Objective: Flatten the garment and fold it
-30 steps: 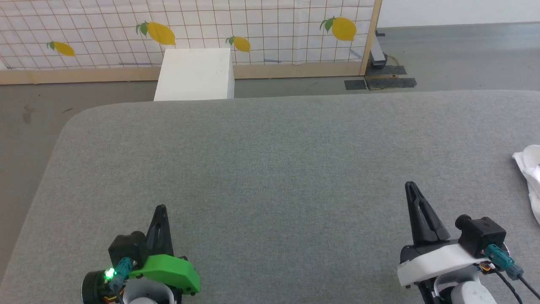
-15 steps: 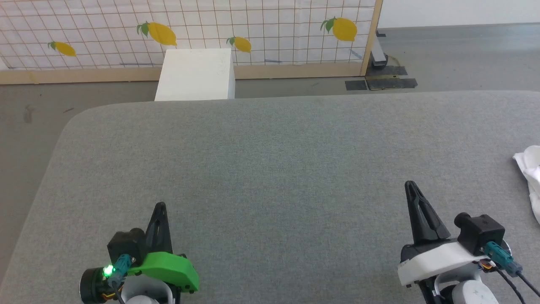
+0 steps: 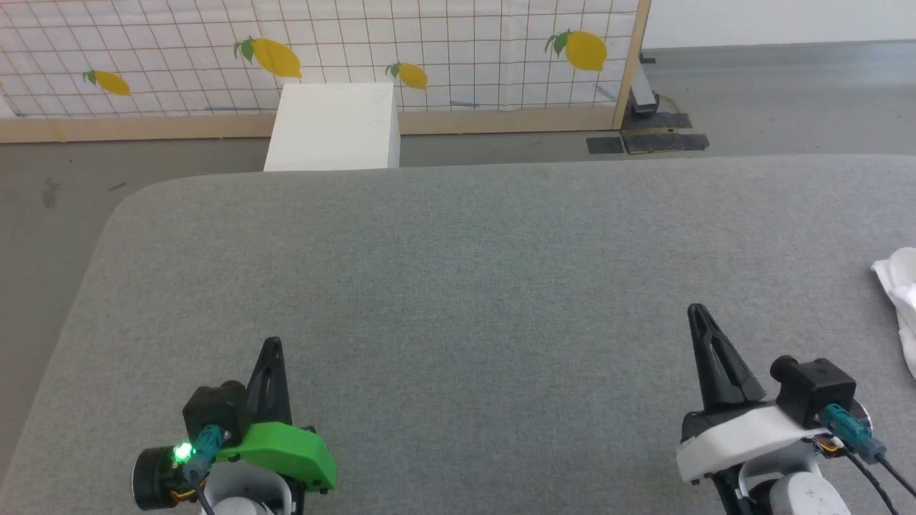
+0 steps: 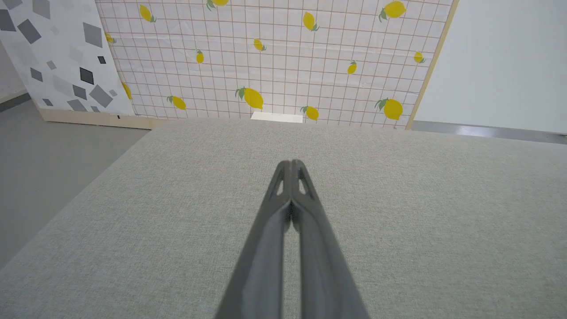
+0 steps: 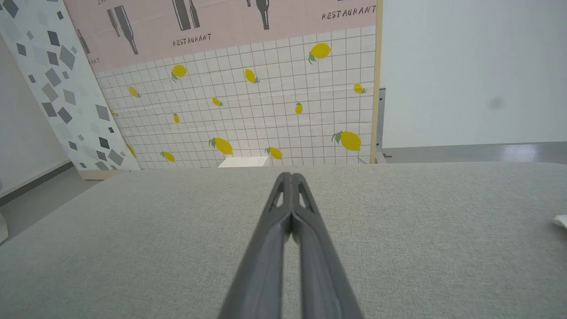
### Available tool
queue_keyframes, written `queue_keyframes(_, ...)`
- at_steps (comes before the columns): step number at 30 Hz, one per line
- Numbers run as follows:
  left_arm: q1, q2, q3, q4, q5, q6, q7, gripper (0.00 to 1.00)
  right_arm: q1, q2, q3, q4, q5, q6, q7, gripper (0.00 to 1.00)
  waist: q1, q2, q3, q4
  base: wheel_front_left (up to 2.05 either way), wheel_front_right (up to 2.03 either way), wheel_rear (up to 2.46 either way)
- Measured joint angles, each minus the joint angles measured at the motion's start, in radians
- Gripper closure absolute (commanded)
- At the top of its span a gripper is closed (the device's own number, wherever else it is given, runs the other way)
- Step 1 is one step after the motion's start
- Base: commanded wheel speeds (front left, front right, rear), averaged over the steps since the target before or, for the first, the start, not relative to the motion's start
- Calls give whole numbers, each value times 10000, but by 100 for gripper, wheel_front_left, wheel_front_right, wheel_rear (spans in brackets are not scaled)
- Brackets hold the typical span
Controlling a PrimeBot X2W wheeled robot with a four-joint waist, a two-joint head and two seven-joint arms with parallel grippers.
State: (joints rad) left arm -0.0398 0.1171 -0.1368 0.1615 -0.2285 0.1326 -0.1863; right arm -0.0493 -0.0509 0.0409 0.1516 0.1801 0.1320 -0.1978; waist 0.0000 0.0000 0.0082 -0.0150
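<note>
Left gripper (image 3: 273, 349), two long dark fingers under a green housing, at 7 o'clock in the head view. Fingers are clenched tip to tip with nothing between them, pointing toward 12.

Right gripper (image 3: 695, 312), same dark fingers under a white housing, at 5 o'clock. Also clenched and empty, tilted slightly toward 11.

Both lie over the grey woven-fabric tabletop (image 3: 458, 257), which has a rounded corner at 10 o'clock. Neither touches the surface.

The garment (image 3: 900, 279), thin white crumpled cloth, lies on the tabletop at 3 o'clock, cut off by the frame edge. It is well apart from the right gripper and farther from the left. In the right wrist view a small white corner (image 5: 561, 220) shows at 3 o'clock.

Beyond the far edge, at 11 o'clock, a rigid white box (image 3: 333, 125) stands on the grey floor (image 3: 787, 93). Behind it is a white grid-pattern panel (image 3: 465, 43) printed with yellow lemons, in a wooden frame.
</note>
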Motion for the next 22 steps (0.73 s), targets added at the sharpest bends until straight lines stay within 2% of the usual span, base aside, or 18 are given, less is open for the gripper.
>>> queue_keyframes(22,23,-161,303,-364,393,-274,435,100,89,0,-77,-330,-416,0,416,100,0,0,-18,34,0,0,0)
